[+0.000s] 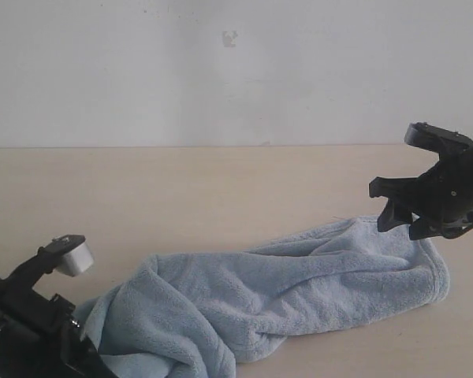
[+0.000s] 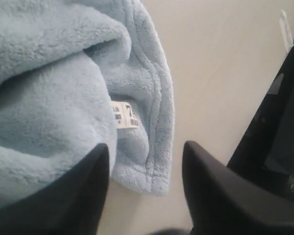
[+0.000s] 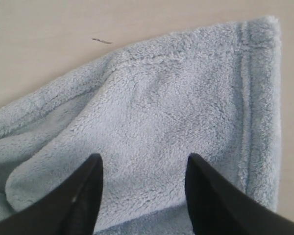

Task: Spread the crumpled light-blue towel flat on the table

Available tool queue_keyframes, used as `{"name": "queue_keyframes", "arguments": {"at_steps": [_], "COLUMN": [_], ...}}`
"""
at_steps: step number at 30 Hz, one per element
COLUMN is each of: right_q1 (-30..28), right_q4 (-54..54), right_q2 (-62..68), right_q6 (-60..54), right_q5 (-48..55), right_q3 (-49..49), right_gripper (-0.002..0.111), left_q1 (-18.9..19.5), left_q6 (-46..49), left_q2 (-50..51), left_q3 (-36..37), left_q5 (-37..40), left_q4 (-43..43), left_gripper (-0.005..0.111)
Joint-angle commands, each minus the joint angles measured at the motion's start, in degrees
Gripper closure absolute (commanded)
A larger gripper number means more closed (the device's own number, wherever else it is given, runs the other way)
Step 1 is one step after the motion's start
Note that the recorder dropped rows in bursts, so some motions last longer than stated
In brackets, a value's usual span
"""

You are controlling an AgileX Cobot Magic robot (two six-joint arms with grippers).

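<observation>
The towel [image 1: 284, 291] lies on the tabletop [image 1: 181, 189] as a long, rumpled band of pale light-blue terry. It is thick and fluffy, and bunched into soft folds along its length. Its edges carry a stitched hem [image 3: 248, 98]. A small white label [image 2: 124, 115] with dark print sits just inside the hem, at the towel corner by the left tool. The tabletop around the towel is plain matte beige, with a thin dark speck [image 3: 102, 41] just off the towel's edge near the right tool. The left tool [image 2: 144, 152] is spread wide, its dark pointed fingers on either side of the labelled corner; whether either finger touches the cloth cannot be told. The right tool [image 3: 144, 164] is likewise spread and holds nothing, poised over the towel's opposite end.
</observation>
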Motion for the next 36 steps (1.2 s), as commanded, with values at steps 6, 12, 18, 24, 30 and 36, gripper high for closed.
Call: {"name": "queue_keyframes", "arguments": {"at_steps": [6,12,18,24,30,36], "right_q1": [0.03,0.03,0.03,0.03,0.03,0.03], "right_q4": [0.04,0.13,0.13,0.27,0.26,0.26], "right_q2": [-0.13,-0.13,-0.13,-0.13,-0.13,-0.13], "right_q6": [-0.25,-0.25,-0.25,-0.25,-0.25,-0.25], "right_q5": [0.59,-0.06,-0.44,-0.16,0.34,0.34], "right_q3": [-0.2,-0.2,-0.2,-0.2,-0.2,-0.2], "right_gripper": [0.058,0.058,0.058,0.058,0.058,0.058], "left_q1": [-0.06,-0.06,-0.06,-0.06,-0.06,-0.06], "left_q6": [-1.22,-37.87,-71.73,-58.63,-55.67,-55.55], "left_q2": [0.35,-1.35,-1.24,-1.11,-1.13,-1.13], "left_q3": [-4.08,-5.84,-5.08,-2.54,2.98,3.91], "left_q5": [-6.29,-13.11,-0.73,-1.9,-8.88,-14.38], "left_q4": [-5.4,34.17,63.5,51.47,50.36,50.83], "left_gripper": [0.056,0.056,0.056,0.056,0.056,0.056]}}
